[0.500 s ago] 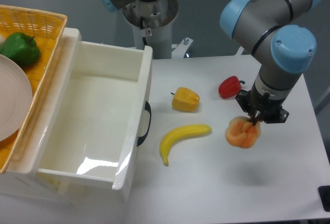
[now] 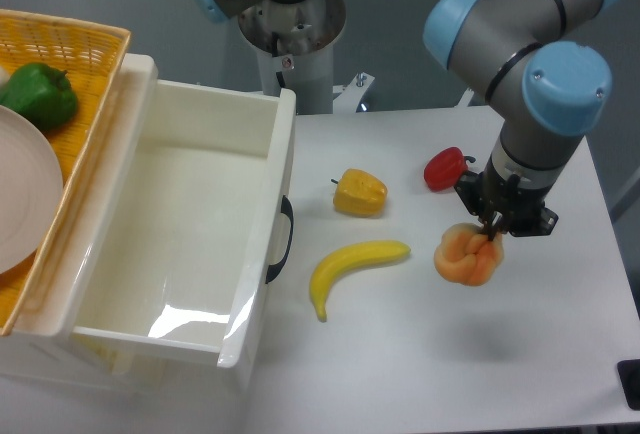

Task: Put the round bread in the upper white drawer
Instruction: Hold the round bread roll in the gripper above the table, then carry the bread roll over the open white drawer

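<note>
Overhead, the gripper (image 2: 490,237) is clenched on the top of the round bread (image 2: 466,257), which hangs above the table (image 2: 560,354) at the right with its shadow cast on the surface below, well apart from the upper white drawer (image 2: 180,244) standing open at the left. Between them lie a banana (image 2: 352,266) and a yellow pepper (image 2: 360,193), with a red pepper (image 2: 444,168) just beside the arm, while a yellow basket (image 2: 75,49) with a green pepper (image 2: 38,95) and a white plate (image 2: 20,199) sits over the drawer's far-left side.
</note>
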`<action>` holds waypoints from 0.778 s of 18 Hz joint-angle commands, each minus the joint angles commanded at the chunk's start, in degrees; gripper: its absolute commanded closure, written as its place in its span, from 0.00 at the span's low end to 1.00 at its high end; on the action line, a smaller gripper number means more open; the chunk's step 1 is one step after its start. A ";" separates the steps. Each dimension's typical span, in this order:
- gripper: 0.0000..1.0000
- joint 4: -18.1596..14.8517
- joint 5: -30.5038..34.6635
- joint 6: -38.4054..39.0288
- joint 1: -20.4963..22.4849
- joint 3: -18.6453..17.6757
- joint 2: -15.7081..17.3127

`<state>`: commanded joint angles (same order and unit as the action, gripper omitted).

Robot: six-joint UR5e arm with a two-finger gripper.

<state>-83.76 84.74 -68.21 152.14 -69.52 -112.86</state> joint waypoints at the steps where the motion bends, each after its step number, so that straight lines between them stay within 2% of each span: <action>1: 1.00 -0.87 -0.80 1.31 -0.17 0.00 0.97; 6: 1.00 -1.76 -4.40 11.41 -4.39 -0.44 5.45; 14: 1.00 -1.76 -7.31 22.76 -11.51 -2.90 10.03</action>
<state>-85.52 77.43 -45.45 140.63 -72.42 -102.84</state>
